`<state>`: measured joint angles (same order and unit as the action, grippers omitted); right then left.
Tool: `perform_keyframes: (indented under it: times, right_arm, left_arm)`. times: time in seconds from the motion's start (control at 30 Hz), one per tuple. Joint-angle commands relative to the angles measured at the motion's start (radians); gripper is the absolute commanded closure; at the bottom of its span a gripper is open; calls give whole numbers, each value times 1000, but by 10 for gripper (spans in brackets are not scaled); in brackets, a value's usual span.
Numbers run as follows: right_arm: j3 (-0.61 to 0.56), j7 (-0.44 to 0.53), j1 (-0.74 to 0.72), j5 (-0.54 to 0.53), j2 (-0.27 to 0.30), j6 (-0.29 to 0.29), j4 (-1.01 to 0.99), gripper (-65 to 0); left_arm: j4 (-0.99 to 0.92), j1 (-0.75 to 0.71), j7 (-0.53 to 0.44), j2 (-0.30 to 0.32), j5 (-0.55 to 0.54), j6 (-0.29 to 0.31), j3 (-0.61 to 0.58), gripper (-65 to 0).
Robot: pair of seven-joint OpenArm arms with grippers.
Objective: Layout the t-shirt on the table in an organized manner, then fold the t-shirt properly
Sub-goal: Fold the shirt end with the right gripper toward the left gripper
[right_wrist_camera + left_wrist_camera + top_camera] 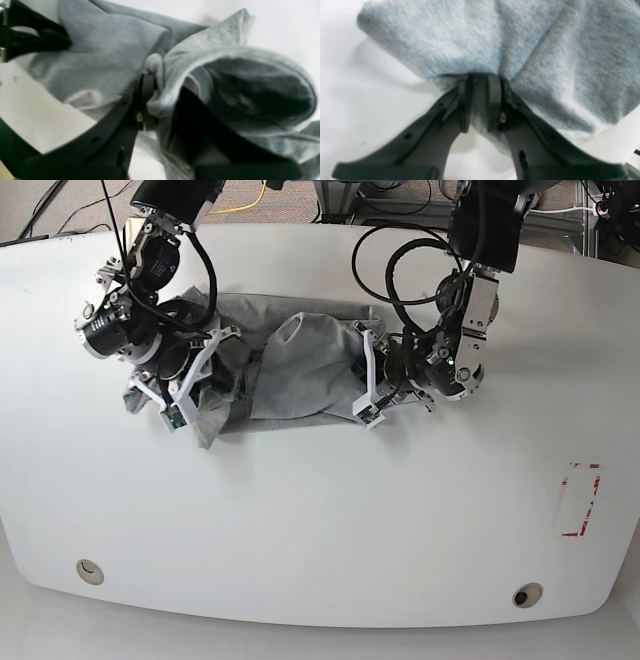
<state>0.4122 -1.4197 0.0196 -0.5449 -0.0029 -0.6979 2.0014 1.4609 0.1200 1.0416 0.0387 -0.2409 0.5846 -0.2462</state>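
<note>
The light grey t-shirt [300, 370] lies bunched and creased on the white table [320, 520], stretched between both grippers at the table's far half. My left gripper [362, 385] holds its right end; in the left wrist view the gripper [480, 80] is shut on a pinch of the t-shirt [470, 37], with cloth showing between the pads. My right gripper [203, 378] holds the left end. Seen from the right wrist, that gripper [162, 90] is shut on a gathered fold of the t-shirt [105, 50], which drapes over one finger. No lettering shows.
A red tape rectangle [580, 500] marks the table at the right. Two round grommet holes [89, 570] [526, 593] sit near the front edge. Black cables [400, 270] loop above the left arm. Floor and metal framing lie beyond the far edge.
</note>
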Motion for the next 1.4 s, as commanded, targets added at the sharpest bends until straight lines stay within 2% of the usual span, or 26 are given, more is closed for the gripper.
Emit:
perform_keyframes:
  times: [0.0,0.33,0.5,0.87,0.97,1.03,1.07,1.2,1.3,1.37]
  right_arm:
    - [-43,23,-36,-22,-30,0,19,0]
    - [-123,33,-46,-20,-82,0,17,0]
    - [-175,56,-43,-20,-81,0,17,0]
    - [-212,61,-45,-20,-81,0,15,-5]
    - [-221,61,-45,-20,-78,0,15,-79]
    - [-232,61,-45,-20,-76,0,15,-174]
    - [-238,61,-45,-20,-76,0,15,-250]
    - [-272,61,-45,-22,-81,0,15,-466]
    - [-304,61,-45,-22,-84,0,15,-593]
    - [-313,61,-45,-22,-87,0,17,-631]
  left_arm:
    - [-2,11,38,-16,13,5,-6,-96]
    - [-2,14,39,-38,13,5,-6,-96]
    - [-2,14,39,-38,13,5,-6,-96]
    - [-2,14,39,-38,13,5,-6,-96]
    - [-2,14,39,-38,13,5,-6,-96]
    - [-2,14,39,-38,13,5,-6,-96]
    - [-2,14,39,-38,13,5,-6,-96]
    - [-2,14,38,-38,13,5,-6,-96]
    - [-2,14,38,-38,13,5,-6,-96]
    - [-2,14,38,-38,13,5,-6,-96]
